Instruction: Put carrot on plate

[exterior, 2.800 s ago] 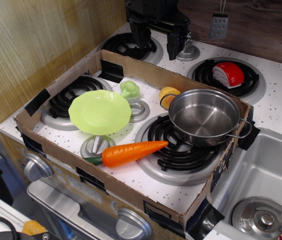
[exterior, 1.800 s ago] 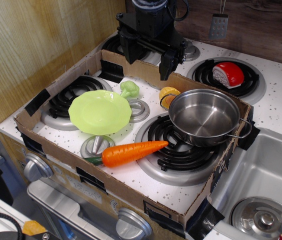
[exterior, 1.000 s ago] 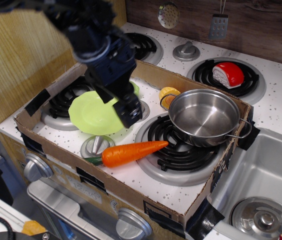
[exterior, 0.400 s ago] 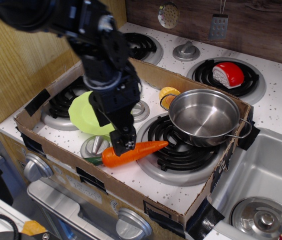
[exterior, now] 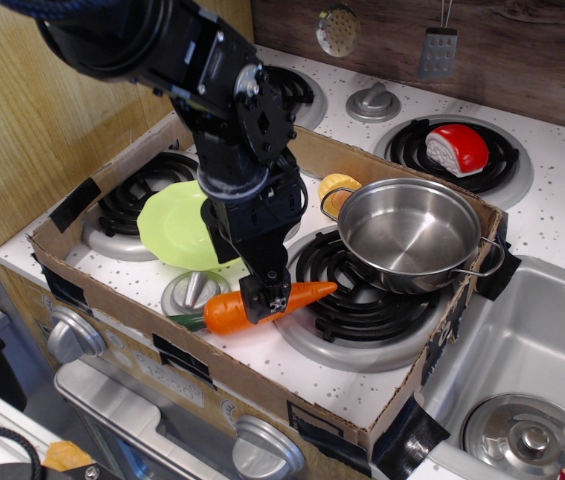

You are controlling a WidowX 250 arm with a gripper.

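Observation:
The orange carrot (exterior: 220,312) lies flat on the white stove top at the front of the cardboard box, green stem to the left, tip to the right. My gripper (exterior: 265,292) reaches down from the upper left onto the carrot's middle. One black finger (exterior: 268,298) stands in front of the carrot and the jaws look spread around it. The lime-green plate (exterior: 167,232) sits on the left burner, its right half hidden by my arm.
A steel pot (exterior: 409,232) stands on the right burner, close to the carrot's tip. A small yellow toy (exterior: 335,186) lies behind the pot. A low cardboard wall (exterior: 212,375) rings the area. A red toy (exterior: 459,148) and a sink (exterior: 542,340) lie outside it.
My arm has swung from the back of the stove, over the plate, and down onto the carrot's middle. The carrot, plate and pot have not moved.

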